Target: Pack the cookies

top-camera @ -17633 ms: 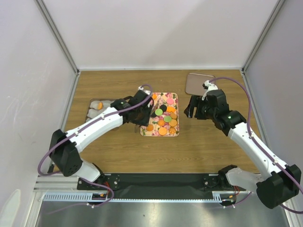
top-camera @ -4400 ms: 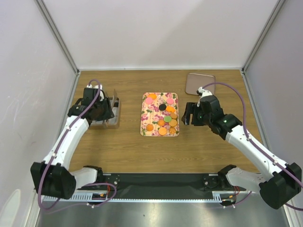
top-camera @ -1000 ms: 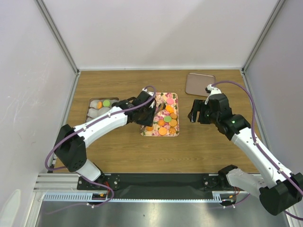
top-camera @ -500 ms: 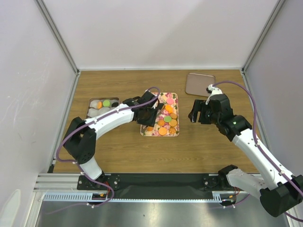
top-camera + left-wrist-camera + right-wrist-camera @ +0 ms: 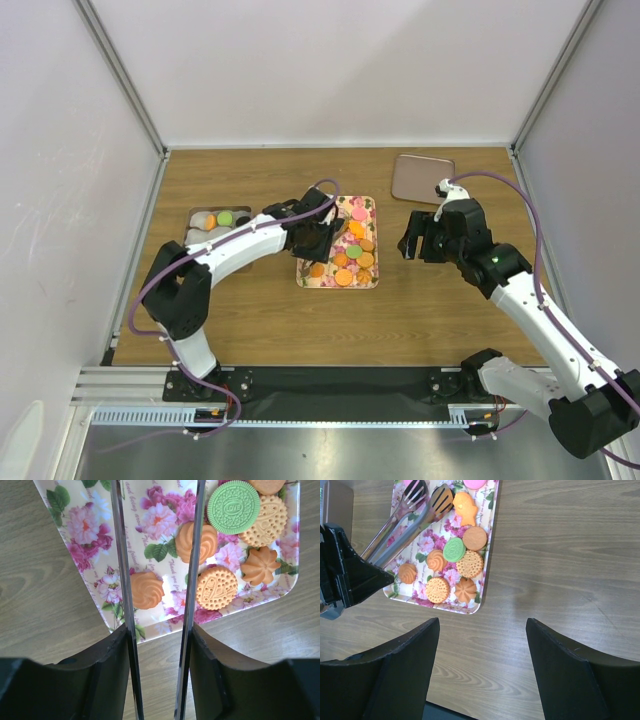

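Left tool point(image 5: 157, 647) clamps metal tongs point(image 5: 122, 580), whose arms stand partly spread over the near end of the flowered tray point(image 5: 75, 510) mid-desk point(image 5: 560, 555). Right tool point(image 5: 482, 640) is wide open and empty, hovering above the desk right of the tray. Cookies point(image 5: 233, 500) lie on the tray: mostly orange, one green, pink farther up. A few more sit in the grey-brown box point(image 5: 200, 238) at left. Brown tray point(image 5: 421, 177) lies far right.

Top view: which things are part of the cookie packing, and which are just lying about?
In use: cookies, floral tray, tongs in the left gripper, box with paper cups.
Lying about: flat brown panel, far right; right gripper open, holding nothing.
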